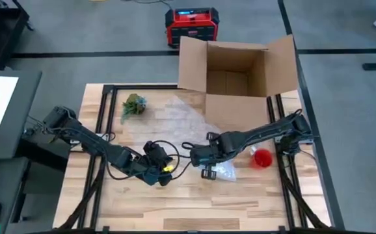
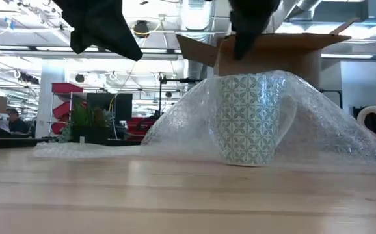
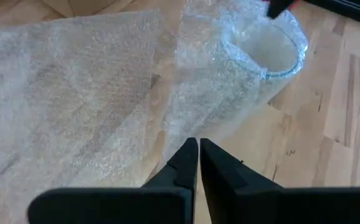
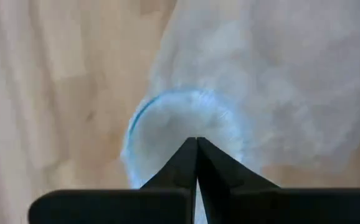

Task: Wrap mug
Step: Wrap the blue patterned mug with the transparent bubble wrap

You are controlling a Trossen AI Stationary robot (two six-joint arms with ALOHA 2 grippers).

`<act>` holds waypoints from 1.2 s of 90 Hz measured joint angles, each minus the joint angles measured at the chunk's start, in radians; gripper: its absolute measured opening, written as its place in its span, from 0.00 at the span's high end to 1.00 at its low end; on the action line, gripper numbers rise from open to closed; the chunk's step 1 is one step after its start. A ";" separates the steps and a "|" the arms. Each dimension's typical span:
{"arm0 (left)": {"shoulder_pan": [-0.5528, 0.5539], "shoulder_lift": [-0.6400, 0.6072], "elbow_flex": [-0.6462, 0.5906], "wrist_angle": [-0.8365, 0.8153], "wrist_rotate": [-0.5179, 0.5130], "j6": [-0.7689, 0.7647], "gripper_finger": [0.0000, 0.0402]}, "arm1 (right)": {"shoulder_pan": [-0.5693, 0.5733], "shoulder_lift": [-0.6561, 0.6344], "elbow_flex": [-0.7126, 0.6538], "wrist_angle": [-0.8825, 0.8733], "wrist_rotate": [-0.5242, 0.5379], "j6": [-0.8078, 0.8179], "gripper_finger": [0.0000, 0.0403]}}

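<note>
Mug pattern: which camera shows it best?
The low view: the mug stands upright, its green pattern clear under bubble wrap. Both wrist views show only its rim through wrap; the high view shows just a wrapped lump.

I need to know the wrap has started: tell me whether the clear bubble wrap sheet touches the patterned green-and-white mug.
Touching. In the low view the clear bubble wrap sheet drapes over the patterned green-and-white mug, lying against its rim and side.

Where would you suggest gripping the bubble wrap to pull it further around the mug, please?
Probably the loose flat edge of the bubble wrap lying on the table beside the mug, approached from above on the left gripper's side. There it is a single free layer; over the upright mug it is draped taut.
</note>
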 joint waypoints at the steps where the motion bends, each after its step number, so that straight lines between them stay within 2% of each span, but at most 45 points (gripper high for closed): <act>1: 0.000 0.000 0.000 0.000 0.000 0.000 1.00 | 0.000 0.001 -0.001 0.001 0.006 0.002 1.00; 13: 0.000 0.000 0.000 0.000 0.000 0.000 1.00 | -0.016 0.020 -0.034 0.072 -0.004 0.008 1.00; 35: 0.000 0.001 0.000 -0.001 0.005 0.000 1.00 | -0.018 0.101 -0.129 0.091 -0.069 0.016 1.00; 53: 0.000 0.001 -0.001 0.001 0.005 0.000 1.00 | -0.018 0.156 -0.144 0.138 -0.116 0.005 1.00; 69: 0.000 0.001 -0.001 0.003 0.004 0.000 1.00 | -0.017 0.136 -0.139 0.127 -0.151 -0.007 1.00; 98: 0.001 0.000 -0.001 0.007 0.001 0.000 1.00 | 0.000 0.044 -0.007 -0.022 -0.158 -0.003 1.00; 108: 0.001 0.000 -0.001 0.007 0.001 0.000 1.00 | 0.011 0.019 0.006 -0.063 -0.156 0.057 1.00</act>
